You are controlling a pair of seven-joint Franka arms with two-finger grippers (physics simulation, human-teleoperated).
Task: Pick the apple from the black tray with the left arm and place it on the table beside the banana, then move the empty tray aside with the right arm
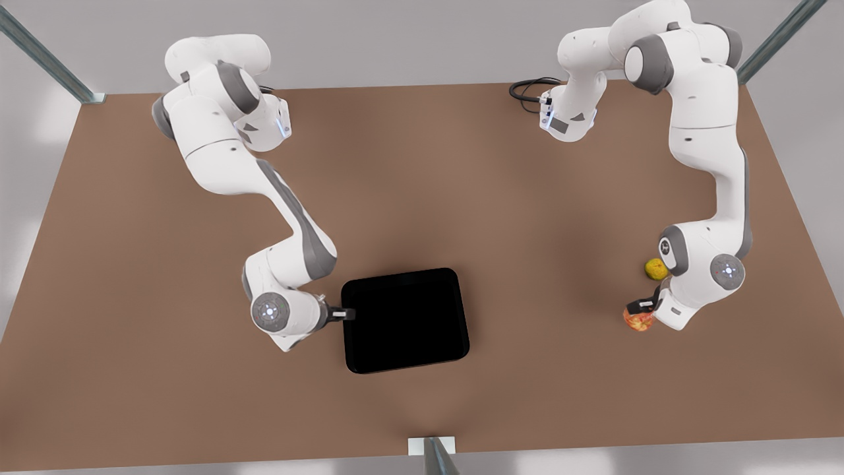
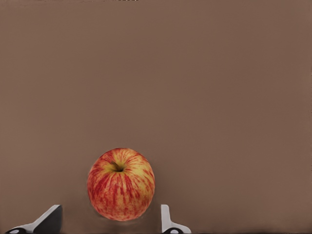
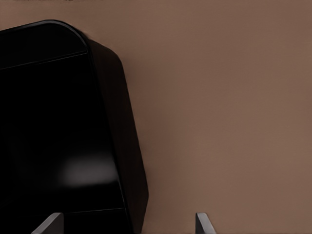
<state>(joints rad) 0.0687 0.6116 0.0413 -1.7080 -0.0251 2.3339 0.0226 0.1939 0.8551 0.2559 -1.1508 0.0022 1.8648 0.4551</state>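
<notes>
Left gripper (image 1: 643, 307) hangs over the apple (image 1: 637, 320) at the front view's right, fingers spread wide and clear of the fruit, which sits on the table (image 1: 527, 218) near a round yellow-green fruit (image 1: 655, 268); I cannot make out the banana. Placing looks done. Right gripper (image 1: 348, 314) straddles the rim of the empty black tray (image 1: 403, 320), fingers apart, so moving it aside remains. Left wrist view shows the gap beside the apple; right wrist view shows the rim between the open fingers.
</notes>
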